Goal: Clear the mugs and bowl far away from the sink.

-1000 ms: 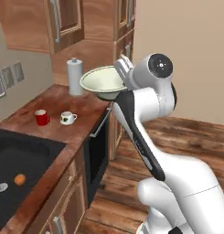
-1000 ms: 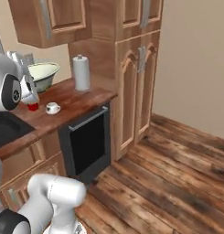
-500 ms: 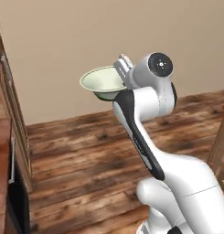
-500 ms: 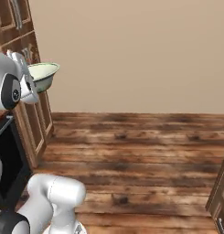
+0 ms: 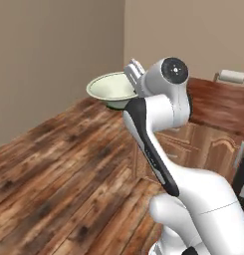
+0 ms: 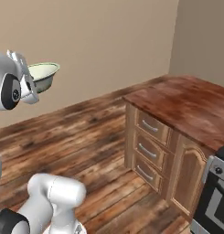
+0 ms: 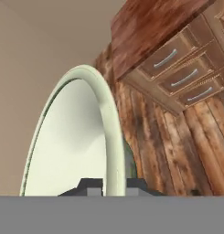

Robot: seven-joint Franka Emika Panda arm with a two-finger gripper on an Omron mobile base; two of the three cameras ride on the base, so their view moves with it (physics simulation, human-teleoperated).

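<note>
The wide, shallow pale green-cream bowl [image 5: 112,87] sits upright and level, raised high above the wooden floor.

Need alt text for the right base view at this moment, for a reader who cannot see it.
The white arm holds the pale green-cream bowl high at the left, its gripper shut on the rim, over a wood plank floor. At the right stands a wooden counter with three drawers.
</note>
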